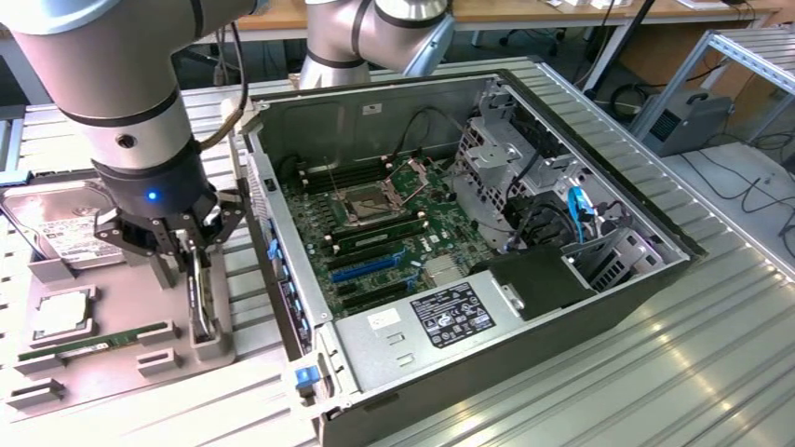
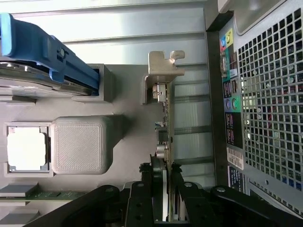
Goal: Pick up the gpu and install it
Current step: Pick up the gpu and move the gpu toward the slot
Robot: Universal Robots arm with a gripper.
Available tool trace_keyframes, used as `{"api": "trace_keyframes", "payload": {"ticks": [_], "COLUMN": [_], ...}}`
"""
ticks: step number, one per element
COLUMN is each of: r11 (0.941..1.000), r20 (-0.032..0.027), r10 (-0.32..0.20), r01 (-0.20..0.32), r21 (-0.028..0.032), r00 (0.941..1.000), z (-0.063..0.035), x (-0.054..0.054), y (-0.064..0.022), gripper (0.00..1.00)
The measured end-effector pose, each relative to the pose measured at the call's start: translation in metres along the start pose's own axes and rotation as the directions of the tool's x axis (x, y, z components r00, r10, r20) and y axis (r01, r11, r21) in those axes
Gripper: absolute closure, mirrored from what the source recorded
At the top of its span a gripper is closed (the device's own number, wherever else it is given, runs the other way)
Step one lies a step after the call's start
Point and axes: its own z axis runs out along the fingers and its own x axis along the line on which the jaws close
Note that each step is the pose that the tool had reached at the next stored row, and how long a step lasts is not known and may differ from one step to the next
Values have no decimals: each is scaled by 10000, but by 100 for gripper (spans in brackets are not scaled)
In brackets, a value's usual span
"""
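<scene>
Beside the computer case [image 2: 265, 94], the fingers [image 2: 147, 189] clamp the gpu [image 2: 166, 127], standing on edge, long axis running along the case.

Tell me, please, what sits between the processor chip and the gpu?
A raised grey textured block lies between processor chip and gpu, as the wrist view shows.

The counter [image 1: 695, 372] is showing ribbed bare metal with a soft sheen. The holder tray [image 2: 78, 144] is looking like matt grey plastic, finely grained. The gpu [image 2: 166, 118] is presenting a dull metal end bracket. The tool [image 2: 163, 172] is looking smooth, black and slightly glossy. The computer case [image 2: 265, 94] is showing perforated sheet metal.
</scene>
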Motion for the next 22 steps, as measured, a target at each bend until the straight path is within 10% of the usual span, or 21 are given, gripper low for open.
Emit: {"api": "trace_keyframes", "payload": {"ticks": [22], "r11": [10000], "r20": [2], "r10": [-1], "r01": [1], "r21": [30], "r00": [10000], "z": [-256], "x": [-5], "y": [36], "gripper": [73]}}
